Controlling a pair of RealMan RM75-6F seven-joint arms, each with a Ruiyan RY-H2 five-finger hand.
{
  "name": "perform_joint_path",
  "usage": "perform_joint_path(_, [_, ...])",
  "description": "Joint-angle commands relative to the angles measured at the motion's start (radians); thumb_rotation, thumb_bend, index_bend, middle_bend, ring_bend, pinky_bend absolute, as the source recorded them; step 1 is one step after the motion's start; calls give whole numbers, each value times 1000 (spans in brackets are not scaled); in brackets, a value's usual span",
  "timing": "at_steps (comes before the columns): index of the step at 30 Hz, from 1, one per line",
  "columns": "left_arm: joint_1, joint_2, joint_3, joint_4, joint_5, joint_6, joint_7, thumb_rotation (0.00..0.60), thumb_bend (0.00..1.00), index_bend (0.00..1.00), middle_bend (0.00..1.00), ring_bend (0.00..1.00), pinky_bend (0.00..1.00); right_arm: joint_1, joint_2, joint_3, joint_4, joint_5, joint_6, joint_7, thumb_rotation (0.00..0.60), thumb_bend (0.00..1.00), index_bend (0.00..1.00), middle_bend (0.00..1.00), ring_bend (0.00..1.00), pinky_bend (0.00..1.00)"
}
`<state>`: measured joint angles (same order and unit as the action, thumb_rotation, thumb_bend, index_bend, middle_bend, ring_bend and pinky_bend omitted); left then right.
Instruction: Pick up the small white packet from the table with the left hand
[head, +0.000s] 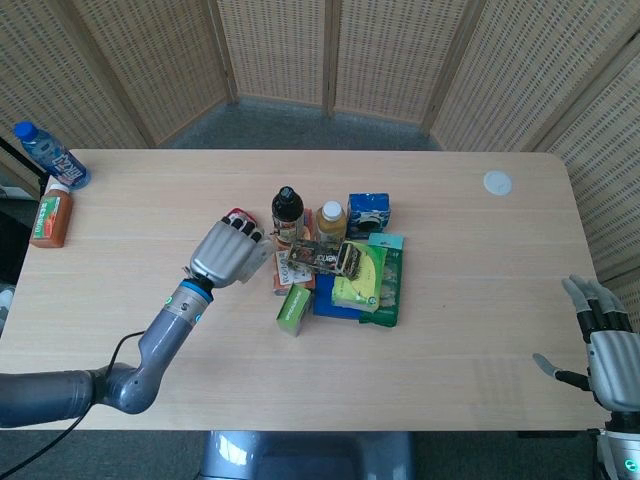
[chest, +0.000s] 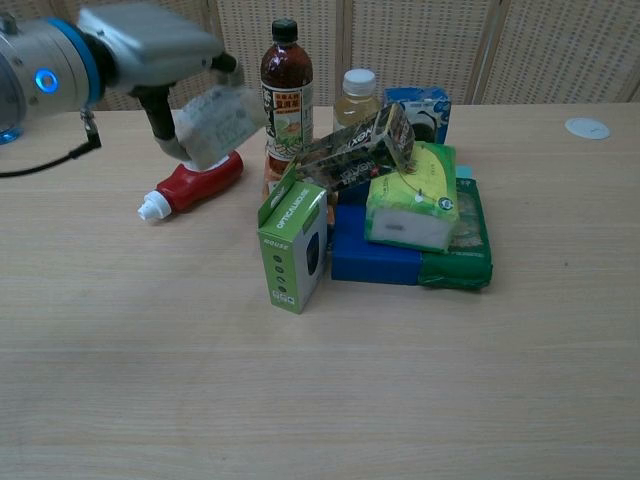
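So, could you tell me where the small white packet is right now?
The small white packet is held off the table by the left hand, above the red bottle and left of the dark bottle.
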<state>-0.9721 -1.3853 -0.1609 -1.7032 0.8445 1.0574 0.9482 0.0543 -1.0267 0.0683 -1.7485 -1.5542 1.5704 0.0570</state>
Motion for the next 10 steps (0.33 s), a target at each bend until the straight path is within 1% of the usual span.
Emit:
perform_joint_path(1, [-11,214,-76,-232,23,91,64,600,0,517,531,254,462,-1,4,-1,-6,1,-3,2,584,0,0,0,0,0])
perform_joint_path(3, [-21,285,-109,-291,11,109,85,600,0,539,552,270,476,-2,5,-2,-11,-1,-2,0,581,0,0,0,0,0])
perform_joint_path(4, [-29,331,-129,-324,-1,116,97,600,0,541,550,272,478,-3,6,-3,-13,-5,-1,-3,581,0,0,0,0,0])
perform_joint_path(7, [-43,432,-170,-394,-38,125,118,600,0,540,531,272,478,-4,5,-5,-19,-13,1,-11,582,0,0,0,0,0])
perform_joint_path(10, [-50,505,-190,-443,-65,126,124,600,0,540,526,272,478,-6,4,-7,-22,-21,3,-18,583,0,0,0,0,0])
